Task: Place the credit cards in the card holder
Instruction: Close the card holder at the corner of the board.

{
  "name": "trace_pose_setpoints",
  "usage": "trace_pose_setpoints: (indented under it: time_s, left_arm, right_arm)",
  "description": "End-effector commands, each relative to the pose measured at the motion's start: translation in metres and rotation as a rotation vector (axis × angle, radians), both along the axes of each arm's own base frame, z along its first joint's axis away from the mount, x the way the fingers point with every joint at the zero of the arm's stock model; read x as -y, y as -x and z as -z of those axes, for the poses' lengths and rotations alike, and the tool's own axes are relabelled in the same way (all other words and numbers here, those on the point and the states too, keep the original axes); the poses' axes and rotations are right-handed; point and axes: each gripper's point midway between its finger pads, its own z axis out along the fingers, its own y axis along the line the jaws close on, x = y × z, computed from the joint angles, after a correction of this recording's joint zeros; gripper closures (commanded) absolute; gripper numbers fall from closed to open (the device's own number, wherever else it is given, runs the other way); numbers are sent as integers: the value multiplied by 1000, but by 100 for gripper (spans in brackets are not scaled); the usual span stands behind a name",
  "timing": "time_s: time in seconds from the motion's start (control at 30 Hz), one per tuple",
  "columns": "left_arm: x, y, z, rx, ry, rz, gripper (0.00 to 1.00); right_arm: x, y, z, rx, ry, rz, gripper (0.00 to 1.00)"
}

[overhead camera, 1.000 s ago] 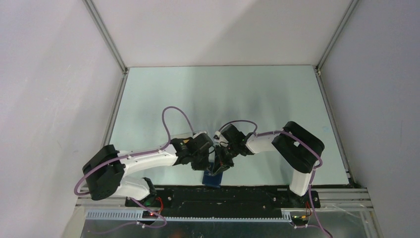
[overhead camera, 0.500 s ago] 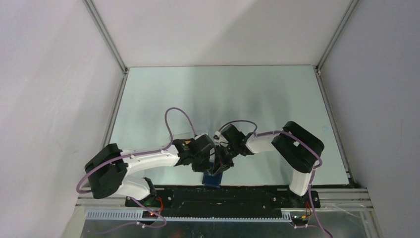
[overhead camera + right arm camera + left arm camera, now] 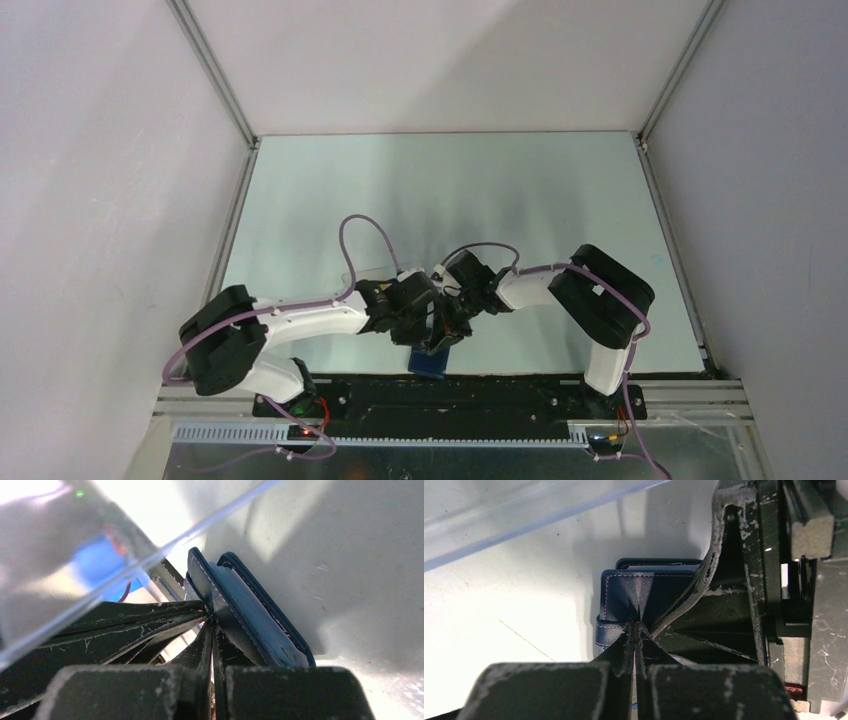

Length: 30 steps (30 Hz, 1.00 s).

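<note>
1. The card holder [image 3: 431,361] lies at the near edge of the table [image 3: 450,190], partly folded.
2. The left claw [image 3: 636,628] is squeezed almost fully together, pinching the card holder's stitched edge.
3. The right claw [image 3: 212,620] is squeezed together too, gripping a flap of the card holder, right beside the left claw.
4. A clear tray [image 3: 524,516] rim runs just beyond the card holder.

Top camera high above near edge, looking down at table [image 3: 440,190]. Wrist cameras close, both sharing card holder [image 3: 634,595].
</note>
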Motion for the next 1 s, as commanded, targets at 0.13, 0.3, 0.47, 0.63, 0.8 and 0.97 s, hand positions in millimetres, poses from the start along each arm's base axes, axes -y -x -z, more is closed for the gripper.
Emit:
trace_pose_setpoints:
  time_s: [0.13, 0.3, 0.47, 0.63, 0.8, 0.97]
  left_arm:
    - [-6, 23, 19, -45, -64, 46, 100]
    - [-7, 27, 21, -51, -70, 42, 100]
    - [-6, 36, 25, -74, -88, 46, 100]
    - [0, 48, 26, -117, -103, 72, 100]
    - [6, 32, 6, -61, -42, 20, 100]
    - [2, 2, -31, 50, 72, -73, 100]
  right_arm:
    - [19, 4, 44, 44, 172, 19, 100]
    - [20, 3, 45, 43, 177, 22, 100]
    - [20, 4, 46, 40, 182, 23, 100]
    - [21, 4, 46, 38, 186, 26, 100]
    - [21, 3, 45, 38, 185, 27, 100]
    - [21, 4, 46, 38, 186, 24, 100]
